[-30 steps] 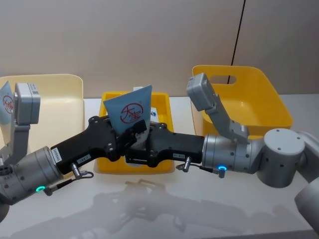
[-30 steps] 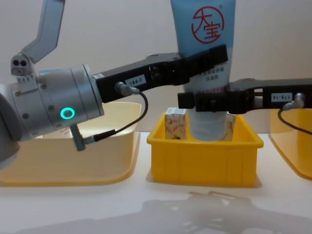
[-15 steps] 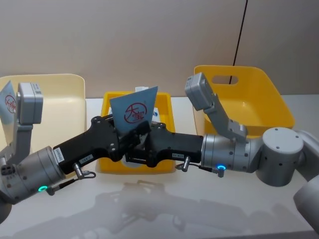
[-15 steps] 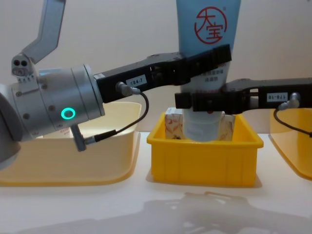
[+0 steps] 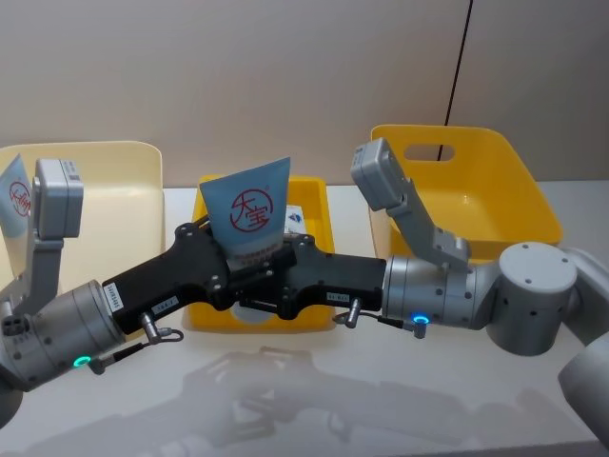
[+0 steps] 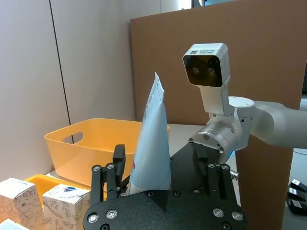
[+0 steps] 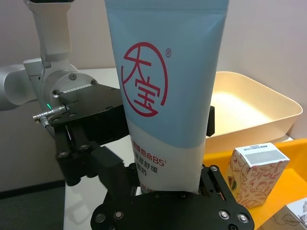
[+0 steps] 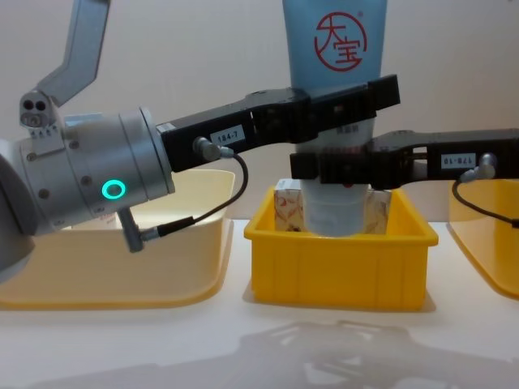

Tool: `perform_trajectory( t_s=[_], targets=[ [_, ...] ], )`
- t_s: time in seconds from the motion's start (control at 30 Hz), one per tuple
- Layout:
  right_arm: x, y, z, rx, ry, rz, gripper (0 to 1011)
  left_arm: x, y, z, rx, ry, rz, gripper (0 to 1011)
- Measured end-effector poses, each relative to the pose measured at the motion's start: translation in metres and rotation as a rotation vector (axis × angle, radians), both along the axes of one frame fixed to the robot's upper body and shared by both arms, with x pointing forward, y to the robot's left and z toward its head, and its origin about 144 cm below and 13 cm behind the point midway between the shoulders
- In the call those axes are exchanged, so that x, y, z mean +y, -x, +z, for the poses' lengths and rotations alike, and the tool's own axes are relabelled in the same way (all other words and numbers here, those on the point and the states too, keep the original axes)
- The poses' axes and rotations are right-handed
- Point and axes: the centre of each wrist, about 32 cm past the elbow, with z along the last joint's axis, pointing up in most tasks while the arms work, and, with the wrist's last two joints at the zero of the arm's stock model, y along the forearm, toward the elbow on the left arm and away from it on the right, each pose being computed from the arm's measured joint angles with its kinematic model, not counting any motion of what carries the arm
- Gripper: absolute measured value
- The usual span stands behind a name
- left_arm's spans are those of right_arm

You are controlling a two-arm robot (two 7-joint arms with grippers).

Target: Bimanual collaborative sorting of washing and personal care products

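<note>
Grippers from both sides meet over the small yellow bin [image 5: 319, 190] in the head view. The left gripper [image 5: 249, 259] is open around one light-blue tube and the right gripper [image 5: 262, 286] is clamped on it. It stands nearly upright between them, red logo towards the camera. A cream bin [image 5: 105, 181] sits to the left with a second tube [image 5: 11, 202] at its far left, and a larger yellow bin [image 5: 466, 190] sits to the right.

From the left wrist you see the light-blue tube edge-on, crimped end up, rising between that gripper's fingers, with two marbled cartons [image 6: 62, 206] low down beside it.

From the right wrist it shows its broad face, gripped at its white lower part, with the cream bin behind.

In the chest view the left gripper's fingers cross the tube just under the logo and the right gripper's cross it lower. Its bottom end reaches down behind the small bin's rim, beside one of the marbled cartons. Whether it touches the floor there, I cannot tell.
</note>
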Motion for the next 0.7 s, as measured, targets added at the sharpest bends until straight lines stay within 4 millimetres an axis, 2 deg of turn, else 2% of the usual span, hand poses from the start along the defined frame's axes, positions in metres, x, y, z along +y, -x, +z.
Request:
perform_trajectory(
  t_s=[0.13, 0.2, 0.4, 0.7],
  targets=[
    [0.0, 0.0, 0.0, 0.0, 0.001, 0.0, 472, 0.0, 0.0, 0.0, 0.0, 0.0, 0.0, 971],
    [-0.001, 0.001, 0.0, -0.001, 0.0, -0.002, 463, 0.0, 0.0, 0.0, 0.0, 0.0, 0.0, 996],
    [-0.007, 0.007, -0.001, -0.003, -0.005, -0.021, 449, 0.0, 0.0, 0.0, 0.0, 0.001, 0.001, 1003],
    [-0.026, 0.026, -0.004, -0.005, -0.027, -0.068, 449, 0.0, 0.0, 0.0, 0.0, 0.001, 0.002, 1003]
  ],
)
